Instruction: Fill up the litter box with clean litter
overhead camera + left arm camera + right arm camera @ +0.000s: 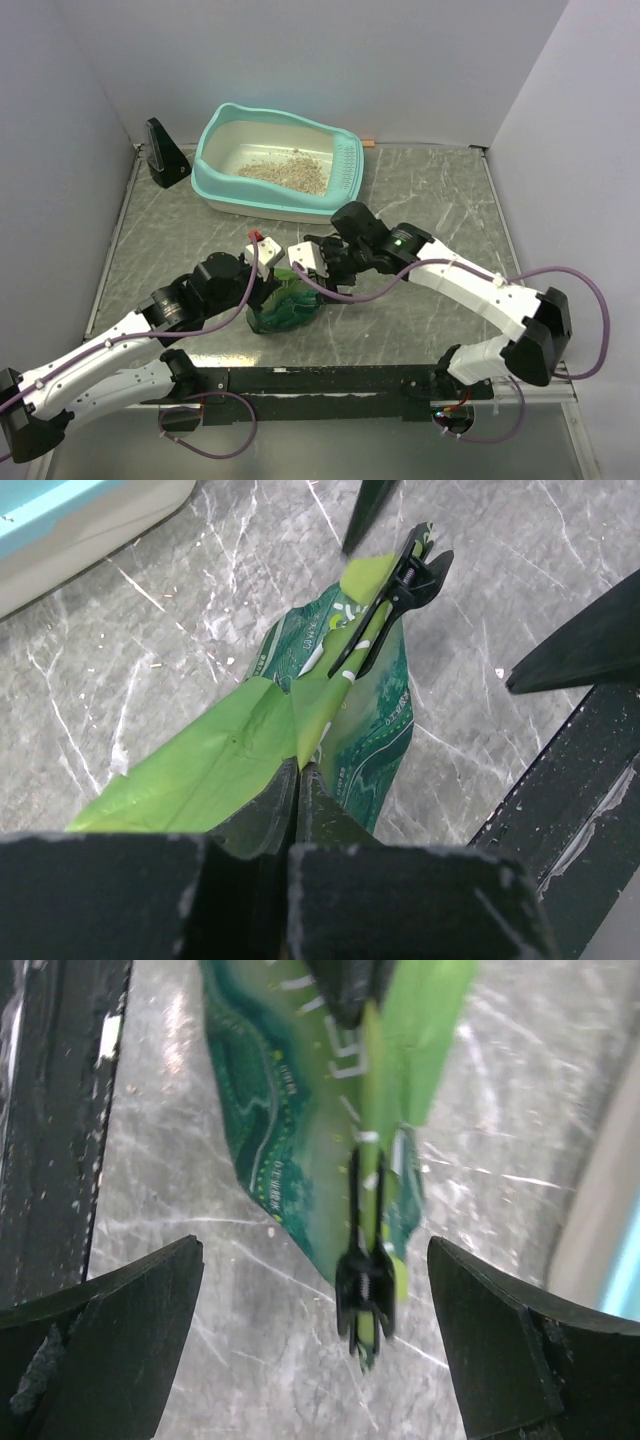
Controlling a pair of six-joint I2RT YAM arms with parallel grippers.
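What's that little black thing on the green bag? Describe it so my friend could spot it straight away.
From the big turquoise litter box, look just in front of it to the green pouch on the marbled table. Pinched on the pouch's folded top edge is a small black spring clip, much slimmer than the blocky left pincer gripping the same bag.

The left hand (298, 780) is pinched closed, the right hand (315, 1250) spread wide, facing each other.
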